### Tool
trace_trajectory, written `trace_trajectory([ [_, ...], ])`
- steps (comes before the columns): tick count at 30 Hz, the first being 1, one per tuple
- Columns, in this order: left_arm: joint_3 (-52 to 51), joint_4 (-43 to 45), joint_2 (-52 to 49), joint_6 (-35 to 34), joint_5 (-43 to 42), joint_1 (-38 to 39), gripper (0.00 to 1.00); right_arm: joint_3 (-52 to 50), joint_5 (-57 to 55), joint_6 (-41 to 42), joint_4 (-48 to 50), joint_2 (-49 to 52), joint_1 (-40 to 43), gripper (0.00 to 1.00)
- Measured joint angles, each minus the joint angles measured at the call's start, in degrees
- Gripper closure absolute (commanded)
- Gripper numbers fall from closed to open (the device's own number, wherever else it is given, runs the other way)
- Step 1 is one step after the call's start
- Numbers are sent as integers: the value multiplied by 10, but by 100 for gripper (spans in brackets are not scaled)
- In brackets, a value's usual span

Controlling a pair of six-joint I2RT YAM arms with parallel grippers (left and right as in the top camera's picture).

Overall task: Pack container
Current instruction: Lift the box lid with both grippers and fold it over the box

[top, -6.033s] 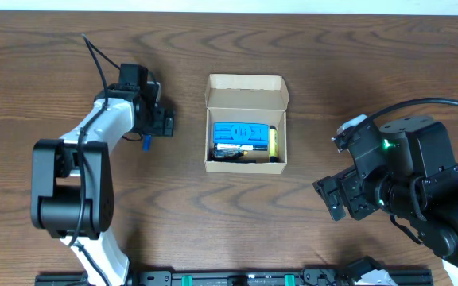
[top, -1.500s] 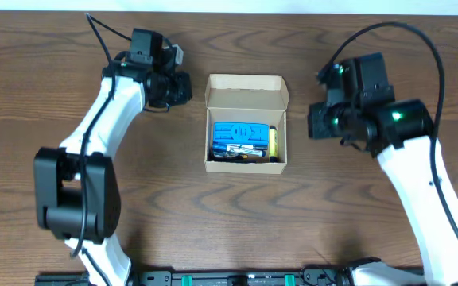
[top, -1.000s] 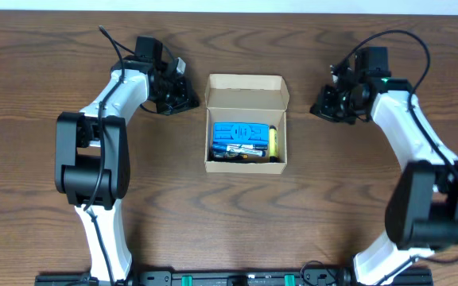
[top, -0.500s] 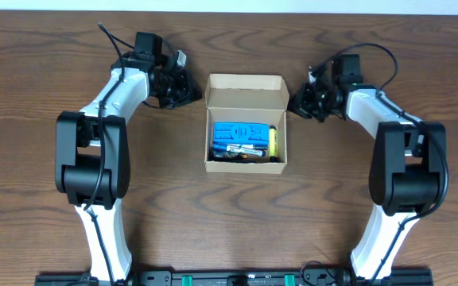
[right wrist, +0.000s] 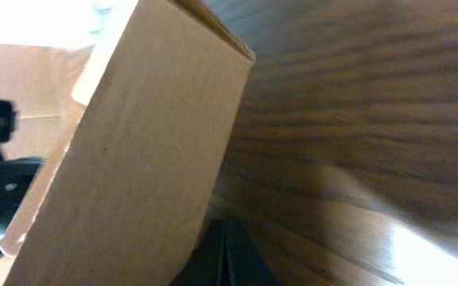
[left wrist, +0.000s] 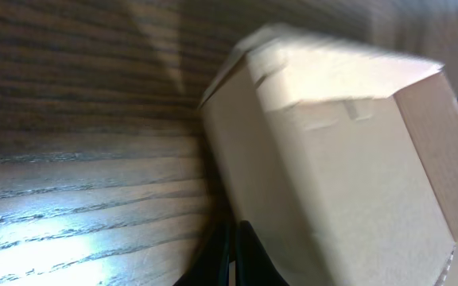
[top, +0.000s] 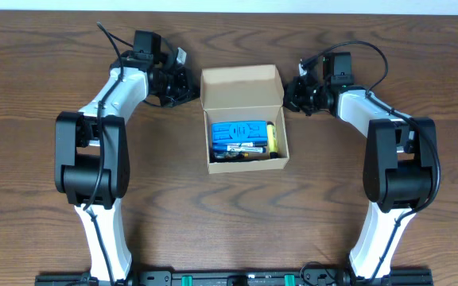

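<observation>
The container (top: 247,163), a tan cardboard box, sits mid-table with its flap lid (top: 241,86) standing open at the back. Inside lie a flat blue block (top: 239,131), a yellow item (top: 272,139) and pens (top: 241,151). My left gripper (top: 189,86) is shut, its tips against the lid's left edge. On the opposite side my right gripper (top: 289,91) is shut against the lid's right edge. In the left wrist view the shut left gripper (left wrist: 230,238) touches the box wall (left wrist: 332,159). The right wrist view shows the shut right gripper (right wrist: 223,234) at the foot of the box side (right wrist: 133,159).
Dark wood tabletop (top: 356,206) lies all round the box. Both arms stretch in from the front edge, one on each side of the box.
My right gripper has moved left up to the lid's right edge. The lid has lifted and the box has shifted slightly left. My left gripper has moved to the lid's left edge.
</observation>
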State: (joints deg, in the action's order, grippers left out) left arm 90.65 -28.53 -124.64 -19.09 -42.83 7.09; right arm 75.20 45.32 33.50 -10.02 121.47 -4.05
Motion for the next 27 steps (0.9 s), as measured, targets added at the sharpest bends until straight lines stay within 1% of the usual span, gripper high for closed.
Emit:
trace_trajectory([
  [6, 32, -1, 0, 3, -29, -2, 94, 0, 61, 0, 56, 0, 1, 99],
  [12, 56, -11, 0, 17, -56, -6, 94, 0, 108, -7, 87, 0, 5, 99],
  [17, 56, -33, 19, 58, -64, -6, 95, 0, 148, -18, 107, 0, 9, 99],
  [22, 56, -58, 84, 106, -57, -6, 95, 0, 166, -31, 110, -5, 18, 99],
  [27, 59, -91, 145, 156, -45, -6, 95, 0, 174, -44, 109, -33, 19, 98],
])
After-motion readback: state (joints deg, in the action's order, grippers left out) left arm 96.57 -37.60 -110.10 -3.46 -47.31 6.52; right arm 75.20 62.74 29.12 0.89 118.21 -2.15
